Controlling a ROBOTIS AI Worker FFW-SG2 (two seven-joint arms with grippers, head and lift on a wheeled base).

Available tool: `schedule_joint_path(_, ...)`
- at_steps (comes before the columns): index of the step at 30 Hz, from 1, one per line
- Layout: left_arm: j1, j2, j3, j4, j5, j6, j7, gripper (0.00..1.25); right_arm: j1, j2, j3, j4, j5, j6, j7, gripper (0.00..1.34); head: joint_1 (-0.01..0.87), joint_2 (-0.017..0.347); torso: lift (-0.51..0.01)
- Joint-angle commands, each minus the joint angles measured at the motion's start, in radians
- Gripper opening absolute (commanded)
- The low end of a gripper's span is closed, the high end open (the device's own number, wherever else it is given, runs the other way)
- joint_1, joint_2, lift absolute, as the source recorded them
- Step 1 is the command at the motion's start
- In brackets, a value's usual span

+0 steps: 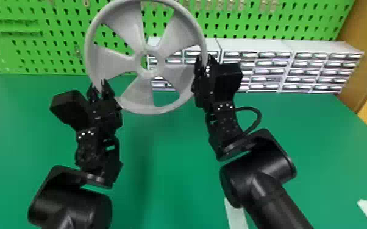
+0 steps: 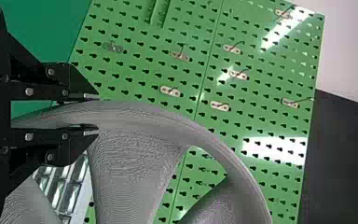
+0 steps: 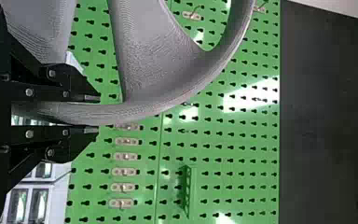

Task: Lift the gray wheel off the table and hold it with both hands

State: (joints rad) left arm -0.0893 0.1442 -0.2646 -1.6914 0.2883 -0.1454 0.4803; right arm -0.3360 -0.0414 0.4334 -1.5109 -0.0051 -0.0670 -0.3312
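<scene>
Basically lifted: gray wheel up off the surface.
Left gripper and right gripper have jaws pinching its rim at either side; only steady holding seems left.

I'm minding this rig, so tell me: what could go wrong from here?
The wheel is gripped only at its rim, so it might pivot between the left pincer and right pincer. Uneven lifting could twist it loose. A forward swing might knock the drawers behind.
</scene>
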Motion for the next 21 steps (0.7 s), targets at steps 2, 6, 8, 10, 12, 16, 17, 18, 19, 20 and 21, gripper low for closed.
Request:
schedule_joint_path(2, -0.003, 0.0, 0.007, -0.001, 0.0, 0.007, -0.008, 0.2, 0.012, -0.003, 0.007, 0.003, -0.007, 0.007, 0.0, 0.2, 0.711, 0.015, -0.098)
schedule_joint_path(6, -0.004, 0.0, 0.007, -0.002, -0.001, 0.009, -0.012, 0.2, 0.011, -0.003, 0.008, 0.003, -0.007, 0.007, 0.0, 0.2, 0.711, 0.015, -0.098)
schedule_joint_path(8, -0.004, 0.0, 0.008, -0.002, -0.005, 0.009, -0.014, 0.2, 0.011, -0.005, 0.008, 0.003, -0.004, 0.007, 0.0, 0.2, 0.711, 0.015, -0.098)
schedule_joint_path(10, -0.004, 0.0, 0.008, -0.004, -0.006, 0.009, -0.015, 0.2, 0.011, -0.005, 0.007, 0.003, -0.004, 0.006, 0.0, 0.2, 0.711, 0.015, -0.098)
schedule_joint_path(12, -0.004, 0.0, 0.008, -0.004, -0.006, 0.009, -0.017, 0.2, 0.011, -0.006, 0.008, 0.003, -0.003, 0.004, 0.0, 0.2, 0.711, 0.015, -0.098)
schedule_joint_path(16, -0.004, 0.0, 0.011, -0.004, -0.006, 0.01, -0.02, 0.2, 0.011, -0.006, 0.01, 0.003, 0.001, 0.001, 0.0, 0.2, 0.711, 0.015, -0.098)
schedule_joint_path(17, -0.004, 0.0, 0.011, -0.005, -0.006, 0.01, -0.02, 0.2, 0.011, -0.008, 0.01, 0.003, 0.001, 0.001, 0.0, 0.2, 0.711, 0.015, -0.098)
schedule_joint_path(18, -0.004, 0.0, 0.011, -0.005, -0.008, 0.012, -0.022, 0.2, 0.011, -0.008, 0.01, 0.003, 0.001, 0.001, 0.0, 0.2, 0.711, 0.015, -0.098)
schedule_joint_path(19, -0.004, 0.0, 0.013, -0.005, -0.006, 0.013, -0.022, 0.2, 0.011, -0.008, 0.01, 0.003, 0.001, -0.001, 0.0, 0.2, 0.711, 0.015, -0.098)
schedule_joint_path(20, -0.004, 0.0, 0.011, -0.005, -0.008, 0.013, -0.023, 0.2, 0.012, -0.008, 0.01, 0.003, 0.001, -0.001, 0.0, 0.2, 0.711, 0.015, -0.098)
schedule_joint_path(21, -0.004, 0.0, 0.011, -0.005, -0.008, 0.013, -0.023, 0.2, 0.012, -0.008, 0.01, 0.003, 0.001, -0.001, 0.0, 0.2, 0.711, 0.015, -0.098)
